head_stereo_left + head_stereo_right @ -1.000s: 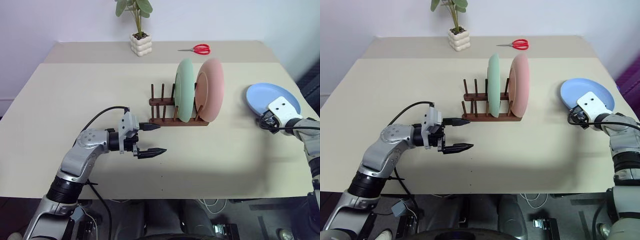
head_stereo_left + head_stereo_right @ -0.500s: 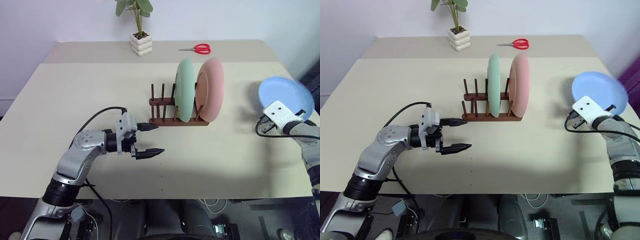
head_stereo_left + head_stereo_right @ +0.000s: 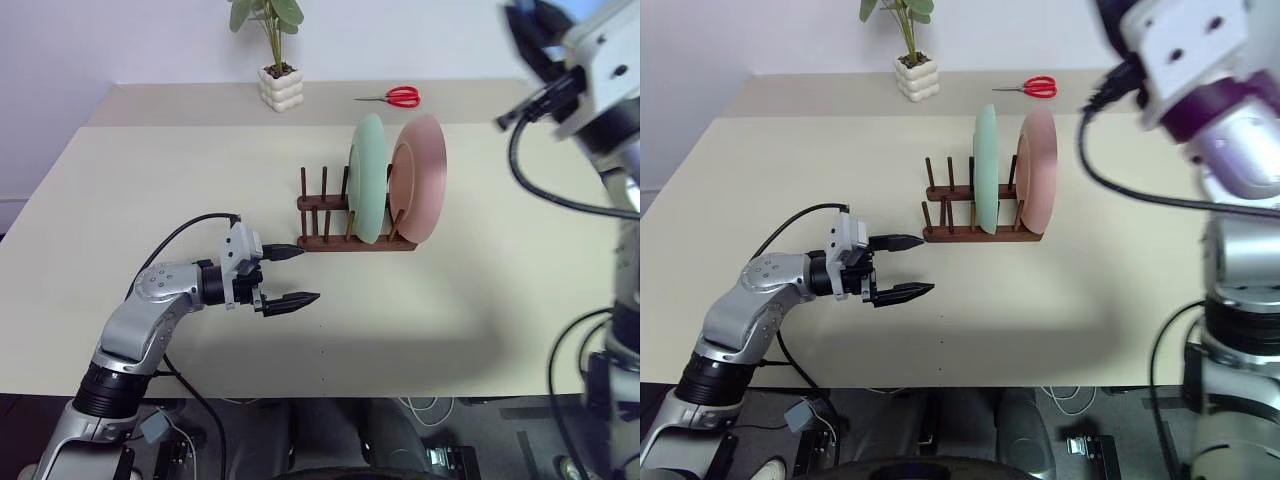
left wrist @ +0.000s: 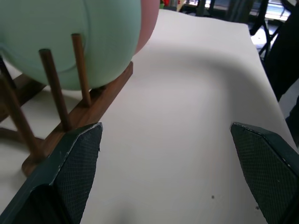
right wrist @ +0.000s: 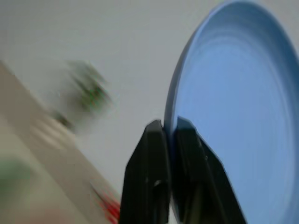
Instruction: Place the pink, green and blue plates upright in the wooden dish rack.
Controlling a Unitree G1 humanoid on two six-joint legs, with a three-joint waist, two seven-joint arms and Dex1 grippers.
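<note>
Blue is the colour that matters now: our right end effector (image 5: 170, 140) has its two black fingers pressed together on the rim of the blue plate (image 5: 229, 121), pinching it edge-on, with the disc rising beyond the fingertips against the pale wall. In the head views that arm is raised high at the upper right, above the far right part of the surface (image 3: 150, 190).

Below it and toward our left stands the wooden dish rack (image 3: 352, 240), its long axis running left to right across our view. Green plate (image 3: 368, 180) and pink plate (image 3: 420, 178) already stand upright in its right-hand slots, the pink at the right end and the green just beside it on its left. The free pegs are all on the rack's left half, next to the green plate.

So, as we judge it, the coming move turns on one relation: the open slot lies down and leftward from the held plate, past both standing plates. The blue disc will need to travel over or around them and arrive with its face parallel to theirs, across the rails, before lowering between the pegs.

Our left end effector (image 3: 292, 275) is spread wide, holding nothing, hovering low just beside the rack's left end, its far finger close to the rail. It is the nearer arm to the empty slots and could steady the rack.
</note>
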